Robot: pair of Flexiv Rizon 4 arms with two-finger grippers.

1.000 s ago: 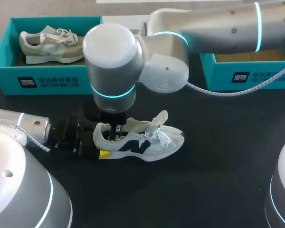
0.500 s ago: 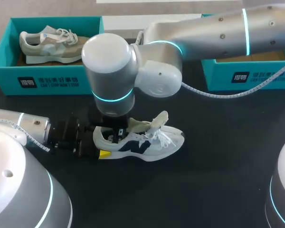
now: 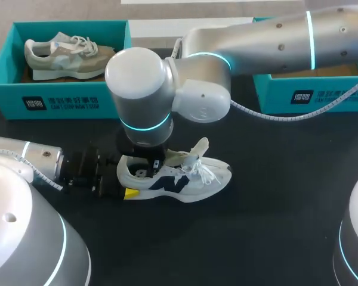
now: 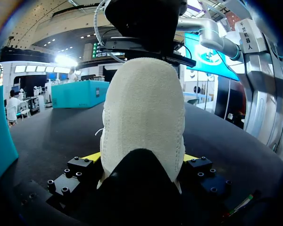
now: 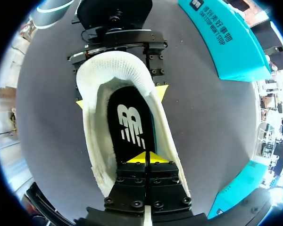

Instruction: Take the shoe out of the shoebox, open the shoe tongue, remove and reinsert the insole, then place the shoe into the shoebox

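A white shoe (image 3: 188,179) with a dark side logo lies on the black table, toe to the right and tongue (image 3: 194,152) raised. My left gripper (image 3: 126,182) is at its heel. In the left wrist view the heel (image 4: 144,108) fills the gap and both yellow fingertips (image 4: 90,157) press its sides, so it is shut on the shoe. My right gripper (image 3: 148,170) comes down from above into the shoe's opening. In the right wrist view it (image 5: 145,157) is shut, its tips together on the black insole (image 5: 129,125) inside the shoe (image 5: 111,70).
A teal shoebox (image 3: 59,98) at the back left holds a beige shoe (image 3: 65,53). A second teal box (image 3: 310,95) stands at the back right, partly behind my right arm. A coiled cable (image 3: 268,114) hangs from that arm.
My right wrist has shifted a little and its fingers have sunk slightly deeper into the shoe's opening. The shoe and the left gripper have kept their place.
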